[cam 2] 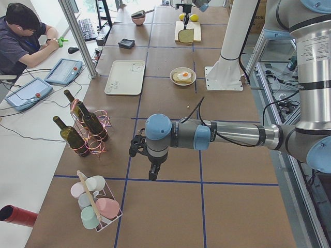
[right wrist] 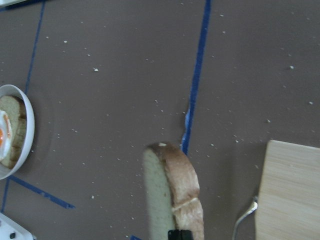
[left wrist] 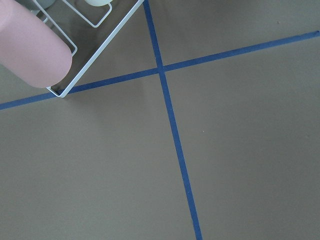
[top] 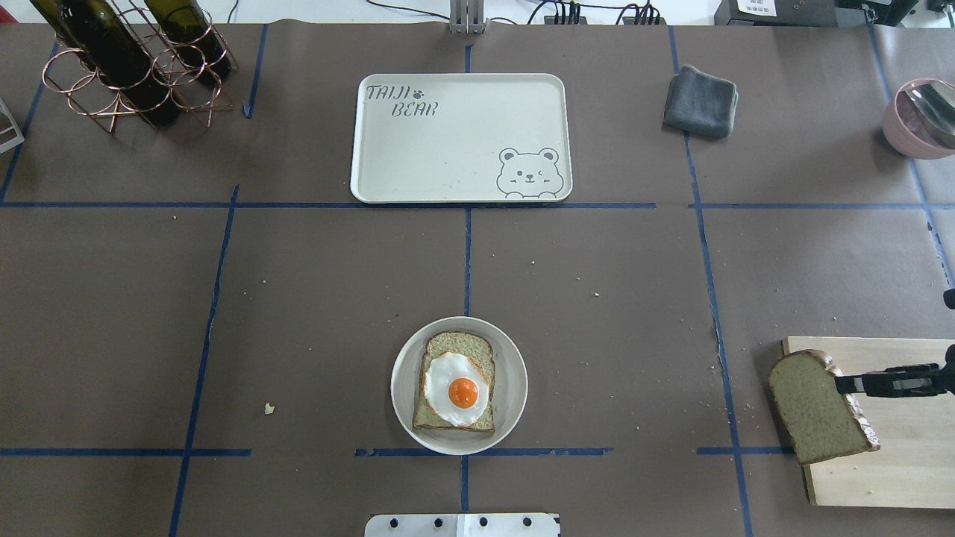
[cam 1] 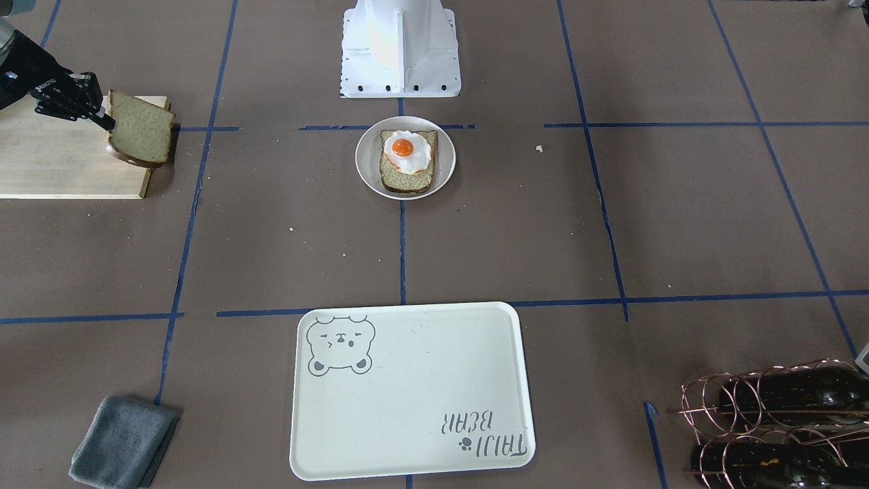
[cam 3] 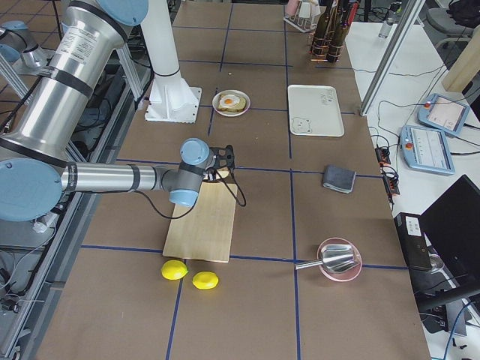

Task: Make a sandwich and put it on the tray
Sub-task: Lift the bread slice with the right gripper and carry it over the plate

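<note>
I am gripping the bread slice [top: 813, 410] by its crust in the right gripper [top: 850, 385], clenched, over the board [top: 895, 462] edge. It is looking soft, light, crumbly: crust hold judged soundest. The left gripper [cam 2: 151, 175] is empty; whether open or closed I cannot tell.

The overhead view looks forward and down from behind the robot, the front-facing one steeply down from across the table [top: 298, 298]; both share the tray [top: 448, 149], round plate [top: 515, 388] and wooden board [top: 895, 462]. The side views look along the table from opposite ends, high and far off. The wrist cameras sit close: the left above a pink cup [left wrist: 30, 45], the right above a bread slice [right wrist: 172, 195].
</note>
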Robot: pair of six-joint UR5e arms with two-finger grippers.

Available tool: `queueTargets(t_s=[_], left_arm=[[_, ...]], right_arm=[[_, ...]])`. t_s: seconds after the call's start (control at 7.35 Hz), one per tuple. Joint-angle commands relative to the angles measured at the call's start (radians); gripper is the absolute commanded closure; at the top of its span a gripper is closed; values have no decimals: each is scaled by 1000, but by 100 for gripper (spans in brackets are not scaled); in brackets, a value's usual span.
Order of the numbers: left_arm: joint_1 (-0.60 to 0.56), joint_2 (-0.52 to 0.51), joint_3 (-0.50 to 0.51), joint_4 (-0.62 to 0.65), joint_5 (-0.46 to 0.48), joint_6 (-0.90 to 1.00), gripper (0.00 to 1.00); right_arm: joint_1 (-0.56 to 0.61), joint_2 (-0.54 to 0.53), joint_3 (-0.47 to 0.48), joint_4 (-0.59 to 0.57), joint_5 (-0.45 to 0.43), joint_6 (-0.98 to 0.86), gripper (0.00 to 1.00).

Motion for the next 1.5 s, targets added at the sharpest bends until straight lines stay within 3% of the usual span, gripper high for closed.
queueTargets(t_s=[0.0, 0.27, 0.68, 0.95, 1.36], left_arm=[[0, 1, 6, 1, 0, 0, 0], [0, 2, 6, 3, 0, 0, 0], [0, 1, 3, 4, 0, 0, 0], [0, -1, 3, 4, 0, 0, 0], [0, 2, 4, 4, 0, 0, 0]], right_arm=[[5, 191, 8, -78, 21, 12, 100], [-42, 414, 8, -263, -10, 64, 100], [-262, 800, 5, -684, -284, 119, 100], [-399, 850, -10, -757, -440, 151, 100], [-462, 841, -73, -750, -540, 153, 100]])
